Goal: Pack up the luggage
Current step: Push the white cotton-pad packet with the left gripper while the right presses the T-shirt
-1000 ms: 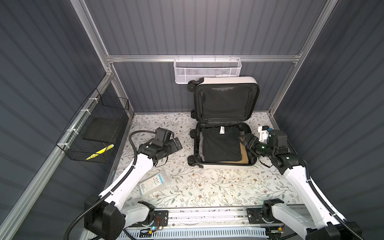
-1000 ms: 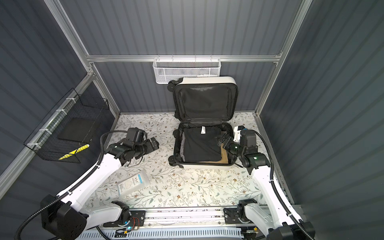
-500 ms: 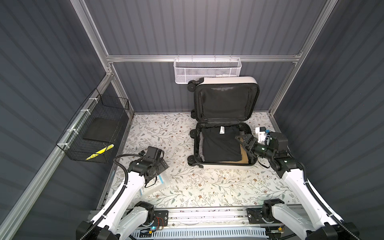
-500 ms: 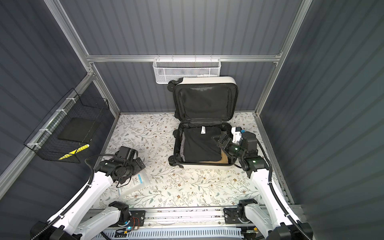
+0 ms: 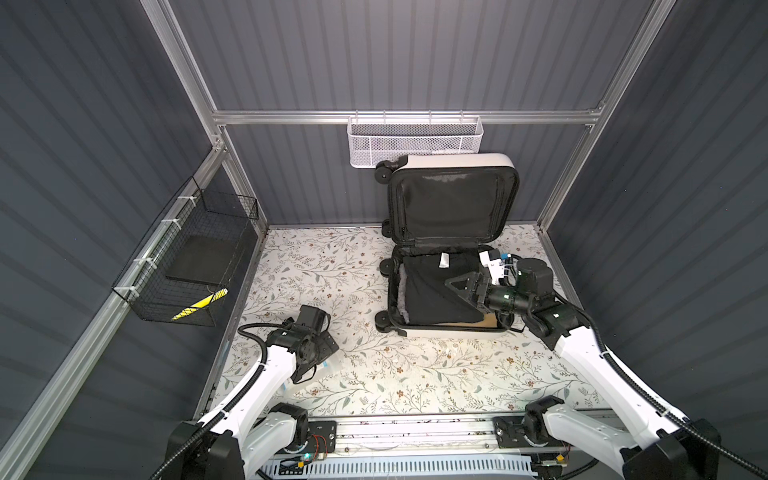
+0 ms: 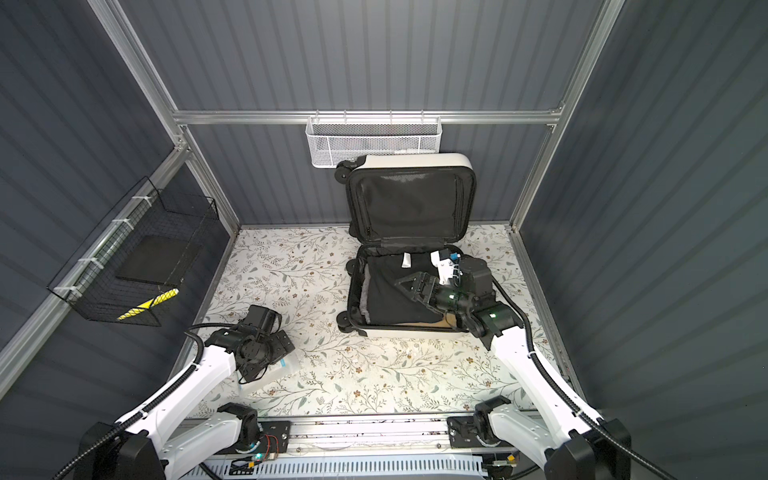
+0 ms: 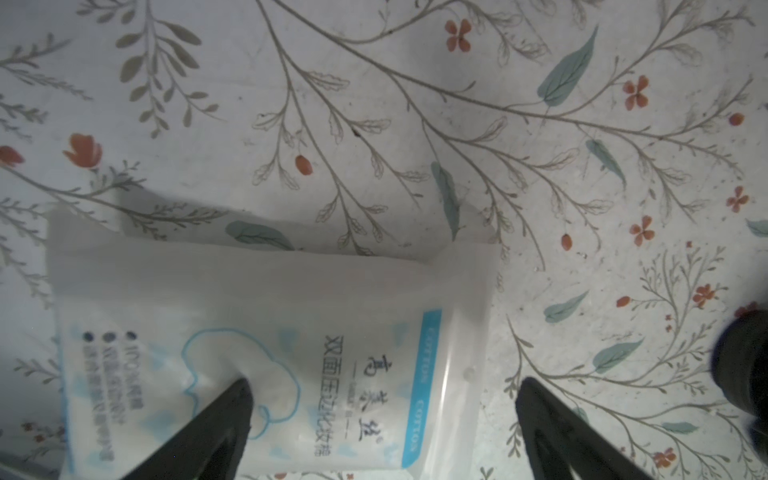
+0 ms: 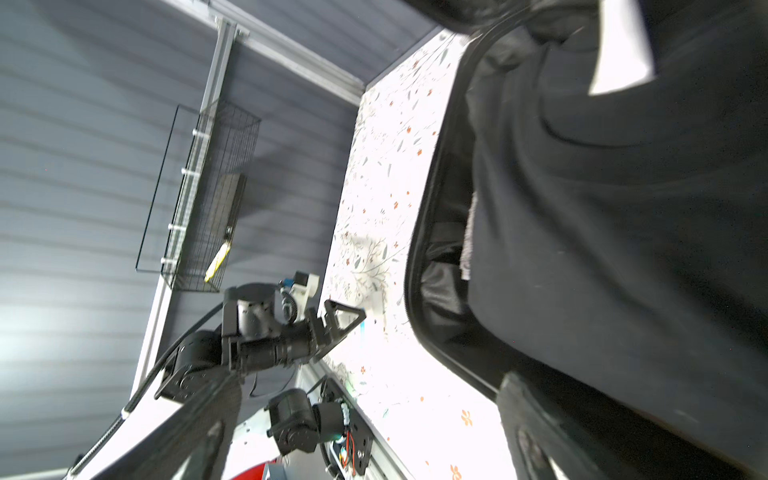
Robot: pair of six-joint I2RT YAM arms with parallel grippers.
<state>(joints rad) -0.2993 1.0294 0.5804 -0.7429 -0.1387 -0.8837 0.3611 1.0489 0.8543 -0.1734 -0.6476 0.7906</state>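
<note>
The left jaws stood wide open, one black fingertip [image 7: 239, 399] over the printed face of a white packet of cotton pads [image 7: 266, 299] and the other over bare worktop [image 7: 540, 166] just beside its edge. A second ago that arm had been up by the luggage, so I read its swing back to the front-left corner as lining up the next item to pack. The right jaws, also spread wide and empty, had pushed in from the case's right wall over the black garment [image 5: 432, 291] lying inside; whether they touched the cloth I could not tell from the blurred wrist view. The luggage [image 5: 457, 159] sat at the back of the worktop, right of centre. It was a small white hard shell with black lining, its lid upright against the back wall under a white mesh basket [image 5: 415, 141], its lower half flat, black wheels to the left.
</note>
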